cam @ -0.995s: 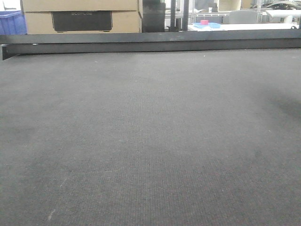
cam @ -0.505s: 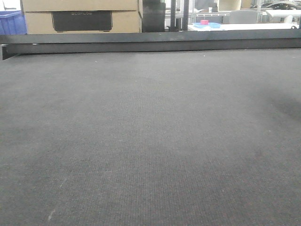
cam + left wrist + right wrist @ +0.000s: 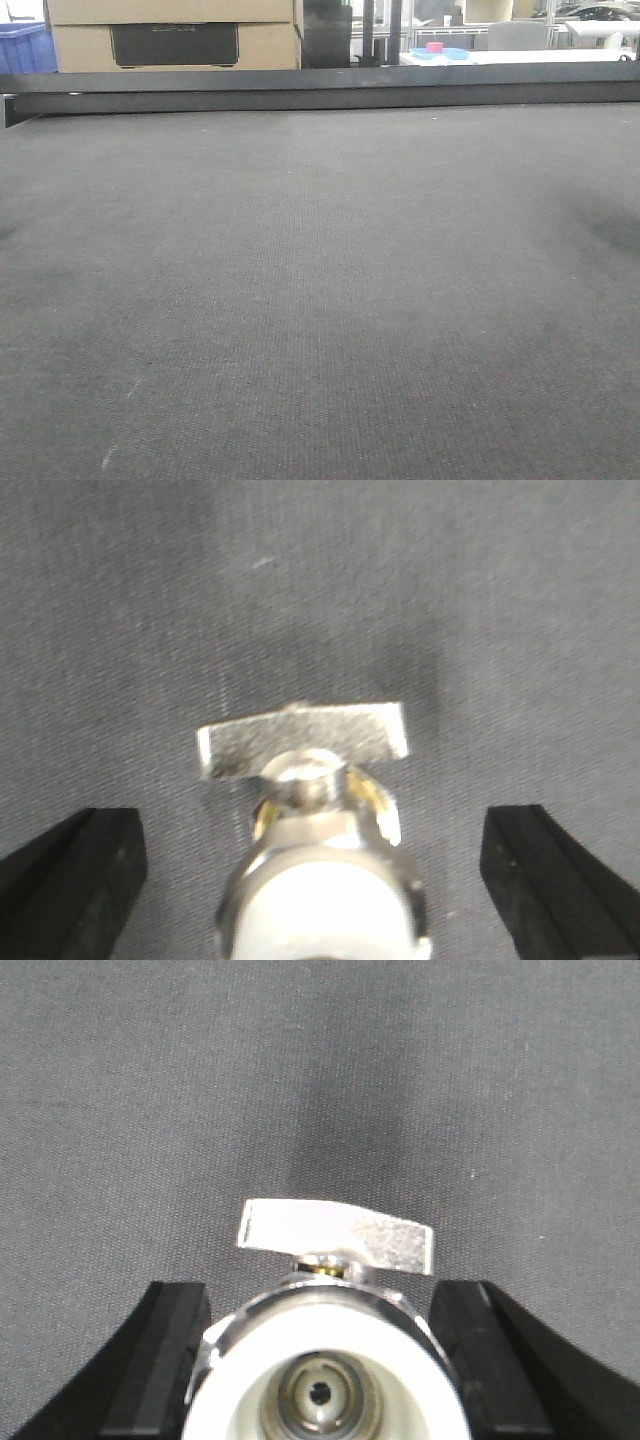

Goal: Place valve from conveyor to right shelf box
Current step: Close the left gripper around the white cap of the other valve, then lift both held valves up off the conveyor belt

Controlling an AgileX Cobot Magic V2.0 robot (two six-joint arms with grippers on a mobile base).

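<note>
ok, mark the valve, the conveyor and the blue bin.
valve (image 3: 335,1237): right wrist view, flat lever.
conveyor (image 3: 320,300): front view, bare belt fabric.
blue bin (image 3: 20,52): front view, side wall.

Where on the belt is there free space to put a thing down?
In the front view the conveyor lies bare from the near edge to the black rail. It is crowded only at the wrists: a valve inside the open left end effector, a second valve clamped in the right end effector.
</note>
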